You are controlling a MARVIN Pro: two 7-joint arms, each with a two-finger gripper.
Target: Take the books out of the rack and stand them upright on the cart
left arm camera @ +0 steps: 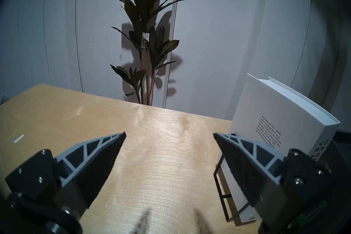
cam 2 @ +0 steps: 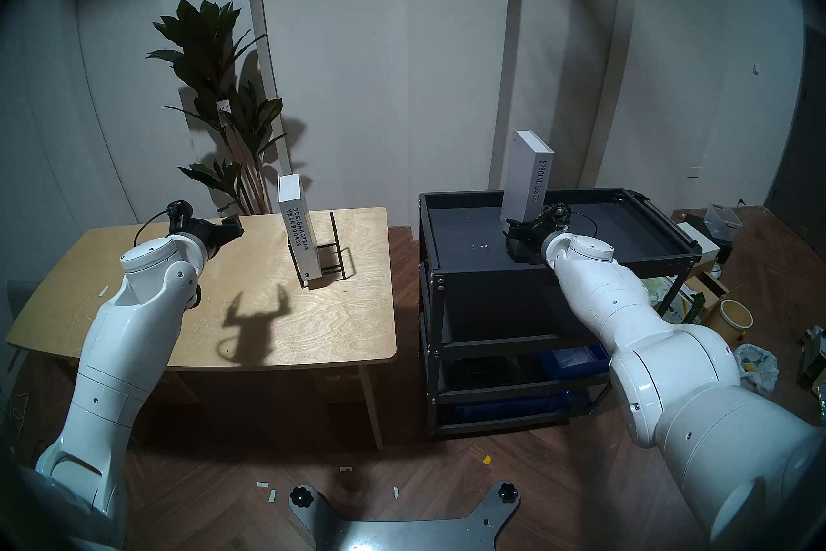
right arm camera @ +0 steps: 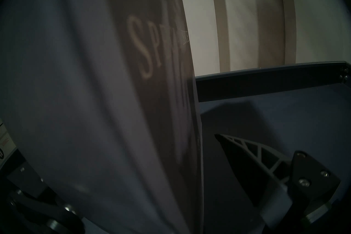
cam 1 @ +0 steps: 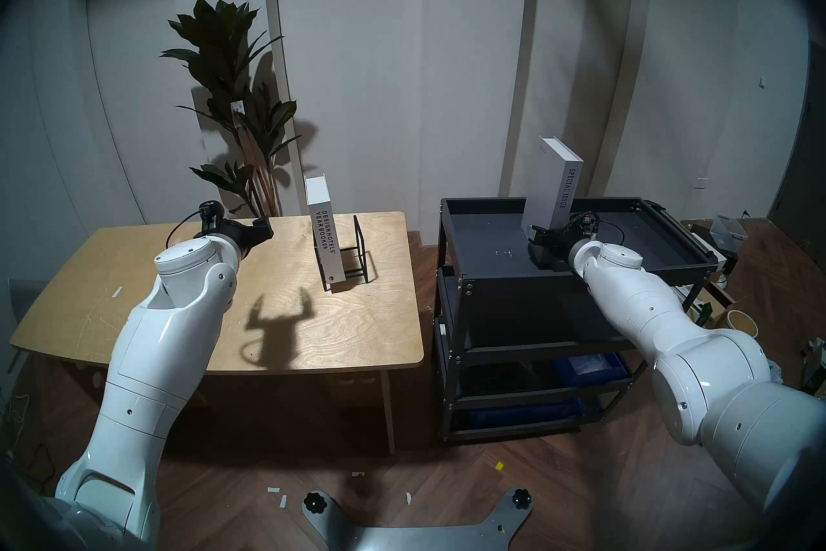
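Observation:
The taller white book, "SPECIAL ISSUE" (cam 1: 556,183), stands on end on the black cart's top shelf (cam 1: 491,255). My right gripper (cam 1: 536,233) sits open around its lower end. In the right wrist view the book (right arm camera: 76,76) fills the left side and hides one finger. The other finger (right arm camera: 252,163) stands apart from its cover. The shorter book, "DESIGN HOTELS YEARBOOK 09" (cam 1: 325,232), stands in the black wire rack (cam 1: 360,246) at the rack's left end. My left gripper (cam 1: 263,226) hovers open and empty over the table, left of the rack; its wrist view shows that book (left arm camera: 266,123) beside the right finger.
The rack stands on a light wooden table (cam 1: 223,313), with a tall potted plant (cam 1: 232,89) behind it. The cart's lower shelves hold blue bins (cam 1: 585,362). Boxes and a clear bin (cam 1: 728,230) clutter the floor right of the cart.

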